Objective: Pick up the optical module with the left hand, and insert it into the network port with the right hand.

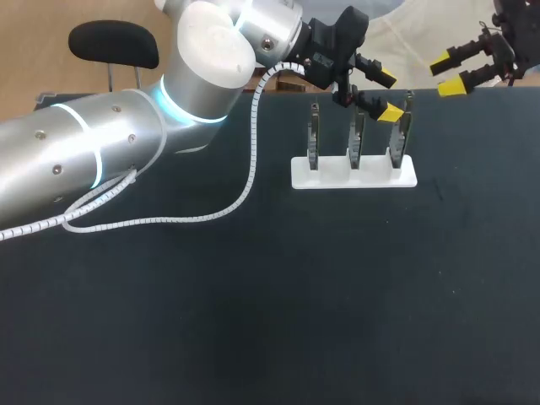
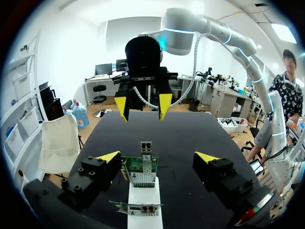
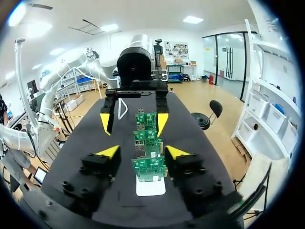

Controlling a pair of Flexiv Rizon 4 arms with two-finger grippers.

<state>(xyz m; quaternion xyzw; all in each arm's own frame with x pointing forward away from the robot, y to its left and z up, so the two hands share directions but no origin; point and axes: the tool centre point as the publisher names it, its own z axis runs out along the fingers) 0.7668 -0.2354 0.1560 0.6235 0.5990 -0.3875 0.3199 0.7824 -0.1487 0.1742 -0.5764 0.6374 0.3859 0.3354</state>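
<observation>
Three boards: green circuit boards (image 1: 357, 139) stand upright, side by side from left to right, in a white stand (image 1: 354, 175) on the far part of the black counter (image 1: 270, 304).
Left arm: my silver left arm (image 1: 101, 160) comes in from the left and reaches across to the row.
Left gripper: the left gripper (image 1: 388, 95) sits at the tops of the boards, between the middle and the right one in the head view. Its fingers are spread wide and grip nothing. In its own wrist view the yellow tips flank the row and touch none of it.
Right gripper: the right gripper (image 1: 451, 72) hangs at the far right, past the right end of the stand and apart from the boards. Its fingers are spread and empty, and the row lies ahead of it.
Optical module: I cannot single it out for sure. A small grey metal piece (image 2: 146, 145) shows above the boards, ahead between the left gripper's fingers and touched by neither.
Cable: a white coiled cable (image 1: 245, 186) drops from the left arm and lies on the counter left of the stand.
</observation>
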